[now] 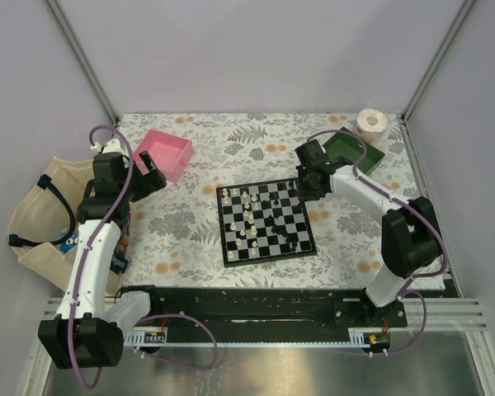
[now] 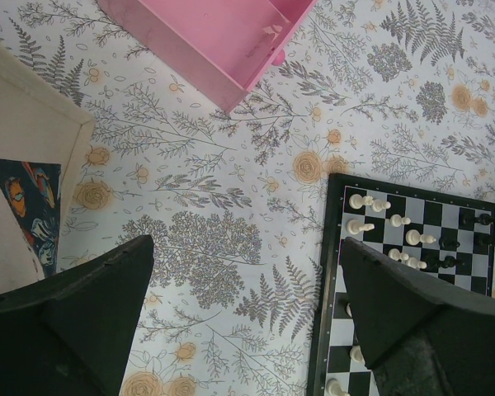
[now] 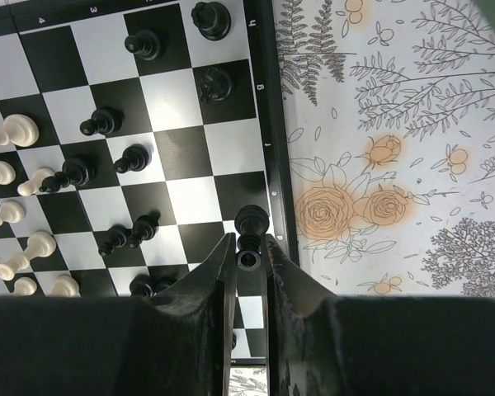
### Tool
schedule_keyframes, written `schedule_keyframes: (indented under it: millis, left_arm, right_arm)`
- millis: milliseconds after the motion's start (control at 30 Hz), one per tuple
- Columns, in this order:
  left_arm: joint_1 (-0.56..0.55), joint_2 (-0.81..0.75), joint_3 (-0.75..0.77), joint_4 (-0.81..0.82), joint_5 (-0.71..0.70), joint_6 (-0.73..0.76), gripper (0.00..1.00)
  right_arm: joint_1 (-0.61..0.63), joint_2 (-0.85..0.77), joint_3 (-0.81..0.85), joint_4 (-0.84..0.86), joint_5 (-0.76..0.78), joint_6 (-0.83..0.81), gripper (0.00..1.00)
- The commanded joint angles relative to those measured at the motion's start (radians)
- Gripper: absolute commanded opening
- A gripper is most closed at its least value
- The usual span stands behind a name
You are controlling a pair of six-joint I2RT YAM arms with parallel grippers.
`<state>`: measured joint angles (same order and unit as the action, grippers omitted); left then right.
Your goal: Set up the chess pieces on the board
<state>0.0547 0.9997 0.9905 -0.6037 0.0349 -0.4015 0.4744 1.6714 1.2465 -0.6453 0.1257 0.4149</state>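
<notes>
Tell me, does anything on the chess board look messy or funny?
Yes. The chess pieces sit jumbled across the board, white on one side and black on the other, not in rows. None lies tipped over. The right tool pinches a black piece at the edge.

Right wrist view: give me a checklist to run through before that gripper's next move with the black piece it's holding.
1. Right gripper shut on the black piece: ok.
2. Held piece over the board, on the edge column beside the border: ok.
3. Held piece upright: cannot tell.
4. Room around the fingers: cannot tell; a neighbouring black piece sits close to one finger.
5. Left gripper open and off the board, over the tablecloth: ok.
</notes>
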Motion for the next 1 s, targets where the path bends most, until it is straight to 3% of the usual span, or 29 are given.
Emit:
schedule_keyframes:
  millis: [0, 967]
  left_arm:
    - [0.008, 0.0, 0.005, 0.035, 0.014, -0.011, 0.99]
    - [0.013, -0.003, 0.007, 0.035, 0.019, -0.01, 0.99]
  right_arm:
    - [-0.003, 0.028, 0.002, 0.03, -0.031, -0.016, 0.15]
    - [0.018, 0.106, 0.002, 0.075, -0.011, -0.005, 0.19]
